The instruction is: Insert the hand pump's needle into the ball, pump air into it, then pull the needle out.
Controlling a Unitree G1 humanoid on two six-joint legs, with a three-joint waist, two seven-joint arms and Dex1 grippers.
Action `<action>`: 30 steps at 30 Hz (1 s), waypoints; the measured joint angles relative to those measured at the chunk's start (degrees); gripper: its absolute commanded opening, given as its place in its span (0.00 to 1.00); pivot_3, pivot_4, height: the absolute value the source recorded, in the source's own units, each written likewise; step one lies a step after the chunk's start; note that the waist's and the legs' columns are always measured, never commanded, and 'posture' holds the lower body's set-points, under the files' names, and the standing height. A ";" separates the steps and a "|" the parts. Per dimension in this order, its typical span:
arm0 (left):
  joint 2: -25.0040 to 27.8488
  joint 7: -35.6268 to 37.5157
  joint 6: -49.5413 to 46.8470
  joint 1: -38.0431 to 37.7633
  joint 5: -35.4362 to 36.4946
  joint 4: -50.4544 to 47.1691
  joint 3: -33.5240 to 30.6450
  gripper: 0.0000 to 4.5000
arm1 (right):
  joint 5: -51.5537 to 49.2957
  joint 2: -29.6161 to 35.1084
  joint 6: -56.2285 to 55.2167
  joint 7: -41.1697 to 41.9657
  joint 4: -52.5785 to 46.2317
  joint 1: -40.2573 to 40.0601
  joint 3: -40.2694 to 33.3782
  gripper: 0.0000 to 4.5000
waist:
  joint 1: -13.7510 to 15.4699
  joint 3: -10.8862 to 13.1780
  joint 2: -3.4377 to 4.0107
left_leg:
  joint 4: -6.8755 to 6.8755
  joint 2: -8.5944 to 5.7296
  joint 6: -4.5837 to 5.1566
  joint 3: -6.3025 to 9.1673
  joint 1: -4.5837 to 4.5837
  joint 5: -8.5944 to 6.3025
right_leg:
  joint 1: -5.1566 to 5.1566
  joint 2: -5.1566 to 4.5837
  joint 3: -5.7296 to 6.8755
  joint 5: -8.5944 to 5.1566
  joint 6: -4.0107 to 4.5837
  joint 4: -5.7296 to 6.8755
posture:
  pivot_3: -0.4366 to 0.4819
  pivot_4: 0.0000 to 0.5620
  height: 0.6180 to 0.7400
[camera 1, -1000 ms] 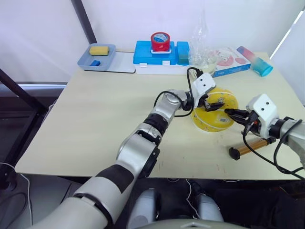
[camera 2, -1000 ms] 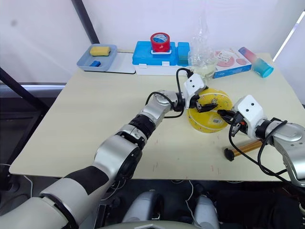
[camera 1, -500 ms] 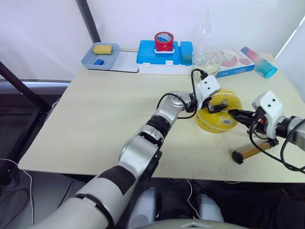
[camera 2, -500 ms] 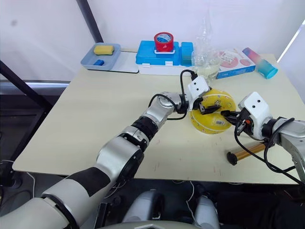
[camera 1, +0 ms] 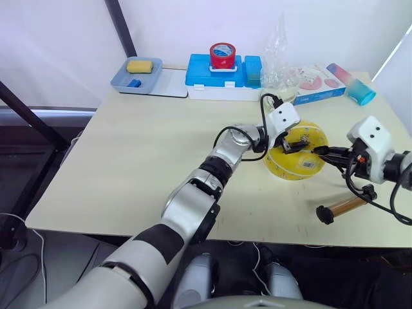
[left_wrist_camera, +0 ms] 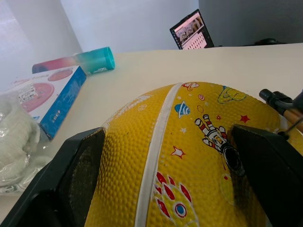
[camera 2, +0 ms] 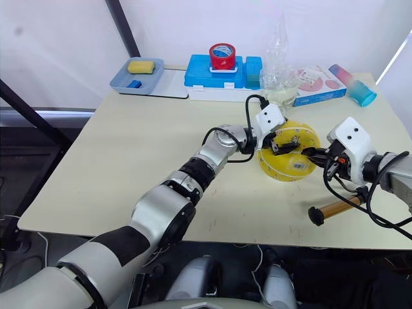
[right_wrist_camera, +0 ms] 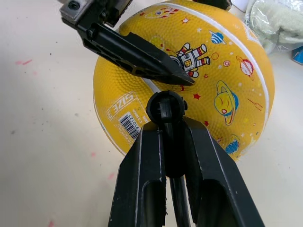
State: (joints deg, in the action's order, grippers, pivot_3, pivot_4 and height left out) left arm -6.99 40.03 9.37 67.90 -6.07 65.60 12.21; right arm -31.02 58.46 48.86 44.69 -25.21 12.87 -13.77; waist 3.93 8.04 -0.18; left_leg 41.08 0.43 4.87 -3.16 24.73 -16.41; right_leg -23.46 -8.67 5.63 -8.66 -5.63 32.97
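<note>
The ball (camera 1: 296,152) sits on the surface (camera 1: 141,154), right of middle, with my left jaws (camera 1: 288,139) spread around its top, one finger (left_wrist_camera: 78,175) on each side against the yellow rubber. My right jaws (right_wrist_camera: 166,124) are clamped on the black hose end (right_wrist_camera: 165,107), which points at the ball's side near the white label and looks just off it; I can't tell if it's touching. The pump (camera 1: 340,207) lies flat on the surface near the front edge, to the right of the ball and apart from it. Behind the ball there's a blue box (camera 1: 216,71) with a red tape roll (camera 1: 222,55) on it.
</note>
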 measured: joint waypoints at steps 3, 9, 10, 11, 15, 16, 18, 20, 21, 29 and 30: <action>0.19 -0.59 0.01 -0.51 -0.63 0.00 0.08 1.00 | -1.17 2.67 -0.36 1.06 -2.62 1.69 -5.16 0.01 | -0.19 -0.20 -0.24 | 0.00 0.09 0.11 0.00 -0.12 -0.07 | 0.07 0.04 0.03 0.00 -0.01 0.02 | 0.48 0.27 0.91; 0.21 -1.23 0.01 -0.75 -0.94 0.03 0.06 1.00 | -1.00 3.05 -0.55 1.88 -2.96 -0.15 -6.50 0.01 | -0.30 -0.74 -0.65 | 0.01 0.32 0.09 0.00 -0.17 -0.07 | 0.08 0.05 0.06 0.00 0.00 0.02 | 0.48 0.27 0.91; 0.21 -1.20 0.04 -0.73 -0.94 0.03 -0.03 1.00 | -0.69 3.04 -0.82 1.90 -2.86 -0.79 -6.50 0.01 | -0.31 -0.75 -0.64 | 0.01 0.32 0.08 0.00 -0.17 -0.07 | 0.08 0.06 0.06 0.00 0.00 0.03 | 0.48 0.27 0.91; 0.18 -1.01 0.08 -0.73 -0.91 0.05 -0.29 1.00 | 0.11 2.93 -1.74 1.69 -2.81 -1.67 -6.50 0.01 | -0.30 -0.75 -0.64 | 0.01 0.31 0.07 0.00 -0.17 -0.06 | 0.08 0.06 0.06 0.00 0.00 0.03 | 0.48 0.27 0.91; 0.19 0.04 0.69 -0.76 -0.28 0.29 -1.15 1.00 | 2.93 0.80 -4.62 -0.18 -2.54 -4.10 -6.50 0.01 | -0.30 -0.75 -0.63 | 0.01 0.28 0.00 -0.03 -0.15 -0.02 | 0.06 0.06 0.05 0.00 0.00 0.04 | 0.48 0.27 0.91; 0.16 0.35 0.77 -0.75 -0.03 0.35 -1.40 1.00 | 3.53 0.43 -5.30 -0.43 -2.55 -4.65 -6.50 0.01 | -0.30 -0.75 -0.63 | 0.01 0.28 0.01 -0.03 -0.14 -0.02 | 0.05 0.06 0.06 0.00 0.00 0.04 | 0.48 0.27 0.91; 0.19 2.02 1.03 -0.61 1.55 0.46 -2.83 1.00 | 6.73 -1.16 -8.92 -2.04 -2.52 -7.34 -6.49 0.01 | -0.32 -0.73 -0.59 | 0.00 0.24 -0.01 -0.06 -0.09 -0.01 | -0.01 0.05 0.03 0.00 0.00 0.02 | 0.48 0.27 0.91; 0.35 2.90 1.06 -0.58 2.06 0.44 -3.35 1.00 | 8.45 -1.91 -11.00 -2.75 -2.46 -8.34 -6.49 0.01 | -0.34 -0.68 -0.52 | -0.01 0.19 -0.02 -0.07 -0.05 0.00 | -0.04 0.06 0.02 0.00 0.00 0.02 | 0.48 0.27 0.91; 0.45 3.94 1.04 -0.54 2.83 0.45 -3.88 1.00 | 10.23 -2.82 -14.06 -3.06 -2.45 -9.65 -6.49 0.01 | -0.32 -0.67 -0.49 | -0.01 0.14 -0.10 -0.08 -0.03 0.05 | -0.08 0.07 0.01 0.00 0.00 0.03 | 0.48 0.27 0.91; 1.52 9.59 -0.37 1.15 6.84 -0.74 -7.42 1.00 | 16.19 -8.25 -27.39 -3.95 -0.45 -16.08 -6.54 0.01 | -0.39 -0.49 -0.30 | -0.05 0.10 -0.08 -0.17 0.02 0.04 | -0.11 0.08 -0.06 -0.02 0.00 0.02 | 0.48 0.27 0.91; 1.76 10.31 -0.48 1.22 7.43 -1.42 -7.78 1.00 | 16.69 -8.79 -28.48 -3.98 -0.17 -16.72 -6.54 0.01 | -0.42 -0.44 -0.26 | -0.05 0.10 -0.08 -0.17 0.02 0.04 | -0.12 0.08 -0.06 -0.02 0.00 0.03 | 0.48 0.27 0.91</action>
State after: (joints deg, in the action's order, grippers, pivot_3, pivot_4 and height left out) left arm -5.23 50.34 8.90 69.12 1.36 64.19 4.44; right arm -14.34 49.67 20.39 40.72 -25.37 -3.84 -20.31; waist 3.51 7.59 -0.45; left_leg 41.04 0.53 4.79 -3.33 24.75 -16.38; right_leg -23.57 -8.60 5.57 -8.68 -5.63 33.00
